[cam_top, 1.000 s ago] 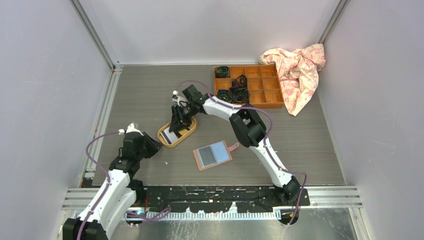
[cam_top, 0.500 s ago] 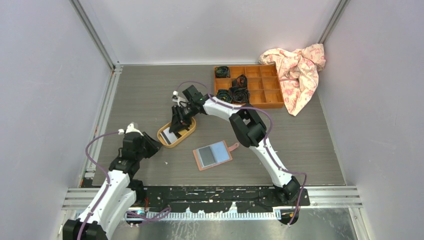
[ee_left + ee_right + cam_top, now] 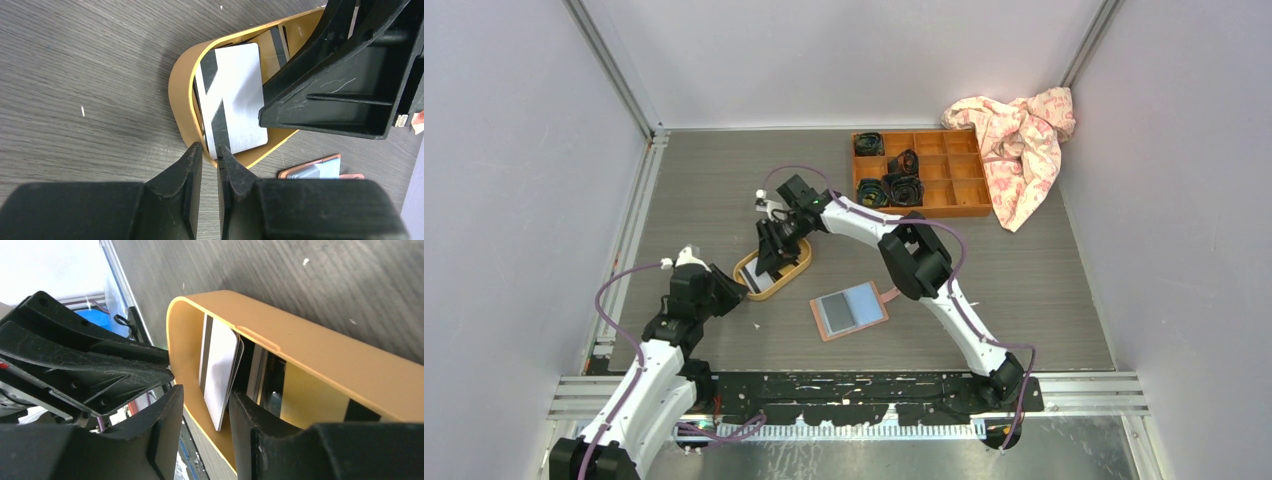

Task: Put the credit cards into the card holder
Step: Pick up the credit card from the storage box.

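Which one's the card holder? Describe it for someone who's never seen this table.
Start from the orange-brown compartment box at the table's far right, then come toward the arm bases to the yellow oval tray left of centre. Just right of and nearer than the tray, a flat rectangle lies open on the tabletop: the card holder. Only it has a salmon-pink border, bluish-grey inner pockets and a small pink tab.

No readable text, label, brand, number or sign anywhere — none on the credit cards (image 3: 232,107), blank white with black stripes, none on the card holder (image 3: 850,310) — nor on the yellow tray (image 3: 310,357).
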Robot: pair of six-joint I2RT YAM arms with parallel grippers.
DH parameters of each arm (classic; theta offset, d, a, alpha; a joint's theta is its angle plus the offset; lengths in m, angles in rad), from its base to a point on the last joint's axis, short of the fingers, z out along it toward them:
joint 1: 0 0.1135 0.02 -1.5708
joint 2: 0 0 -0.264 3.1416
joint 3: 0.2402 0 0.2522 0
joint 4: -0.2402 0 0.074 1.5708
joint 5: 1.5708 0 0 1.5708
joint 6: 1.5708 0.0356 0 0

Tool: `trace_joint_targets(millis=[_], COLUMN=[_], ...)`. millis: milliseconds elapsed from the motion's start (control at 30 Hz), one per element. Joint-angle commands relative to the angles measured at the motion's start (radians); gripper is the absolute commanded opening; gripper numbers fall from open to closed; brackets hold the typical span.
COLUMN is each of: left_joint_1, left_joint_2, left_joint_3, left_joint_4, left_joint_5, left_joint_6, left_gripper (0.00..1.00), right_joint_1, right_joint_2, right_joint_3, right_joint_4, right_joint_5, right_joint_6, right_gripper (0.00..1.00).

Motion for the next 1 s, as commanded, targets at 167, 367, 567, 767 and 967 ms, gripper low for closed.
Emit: trace_joint_targets(millis=[167, 367, 567, 767, 967], left_joint_1=[0.001, 0.001, 0.001, 0.001, 0.0], left_joint_2=[-0.004, -0.005, 0.002, 0.006, 0.005], left_joint_3=[0.005, 0.007, 0.007, 0.005, 0.005], left_joint_4=[0.046, 0.046, 0.053, 0.056, 0.055], left_joint_5=[0.009, 0.01, 0.008, 0.008, 0.01], left_joint_6=[0.014, 0.015, 0.016, 0.017, 0.017], left_gripper=[0.18, 0.19, 0.19, 0.19, 0.18], right_joint_1=[0.004, 0.012, 0.024, 0.028, 0.041], right_joint_2=[-0.056, -0.028, -0.011, -0.006, 0.015], right_joint_3=[0.003, 0.057, 0.05, 0.032, 0.091], right_joint_4=[0.097, -0.039, 0.061, 0.141, -0.039], right_joint_5=[-0.108, 0.032, -0.065, -0.097, 0.082], right_joint_6=[0.057, -0.031, 0.057, 0.138, 0.006], right_gripper=[0.4, 0.41, 0.42, 0.44, 0.46])
